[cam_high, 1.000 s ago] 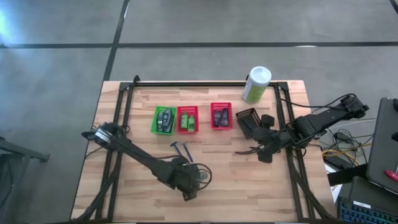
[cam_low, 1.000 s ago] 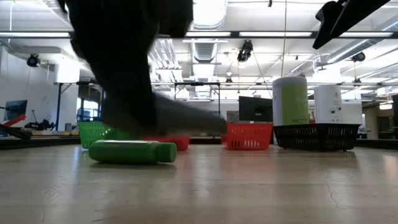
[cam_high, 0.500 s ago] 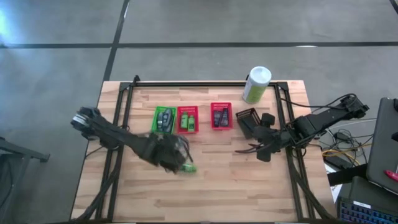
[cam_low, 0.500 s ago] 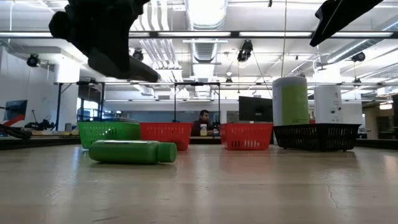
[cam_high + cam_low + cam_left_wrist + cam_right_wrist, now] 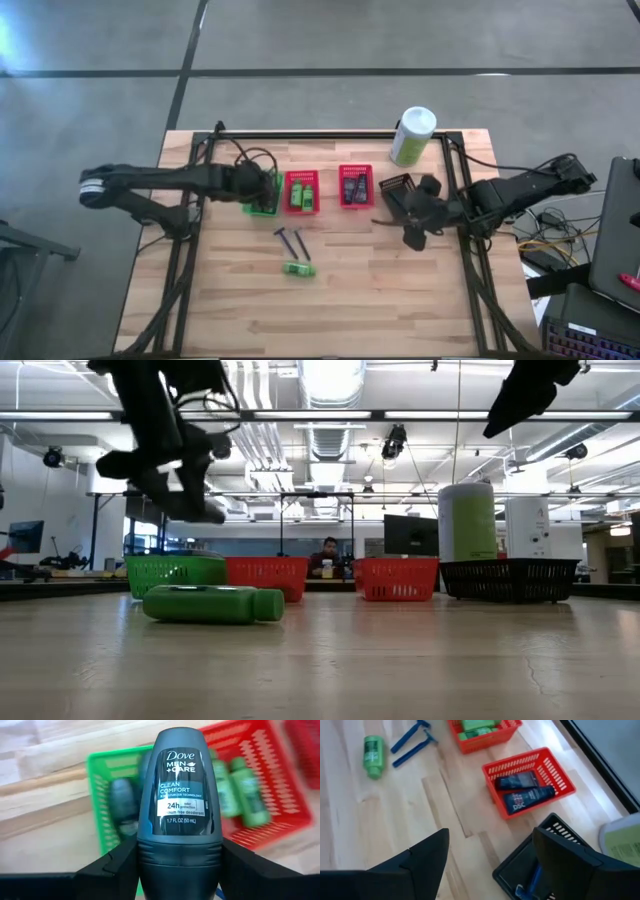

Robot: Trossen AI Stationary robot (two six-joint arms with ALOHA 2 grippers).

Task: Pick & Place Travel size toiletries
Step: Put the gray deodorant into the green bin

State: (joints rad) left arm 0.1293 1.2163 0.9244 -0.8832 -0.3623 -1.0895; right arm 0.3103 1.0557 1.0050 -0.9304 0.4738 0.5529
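I see three small baskets in a row: the green basket (image 5: 262, 193), a red basket (image 5: 302, 192) of green bottles and another red basket (image 5: 530, 779) holding two dark tubes; a black basket (image 5: 396, 192) and a white-and-green canister (image 5: 412, 136) stand further right. My left gripper (image 5: 268, 187) hangs over the green basket, clamped on a grey deodorant bottle (image 5: 180, 805); my right gripper (image 5: 412, 226) hovers by the black basket, fingers apart, holding nothing. On bare wood nearer me lie two blue razors (image 5: 292, 241) and a green bottle (image 5: 297, 269).
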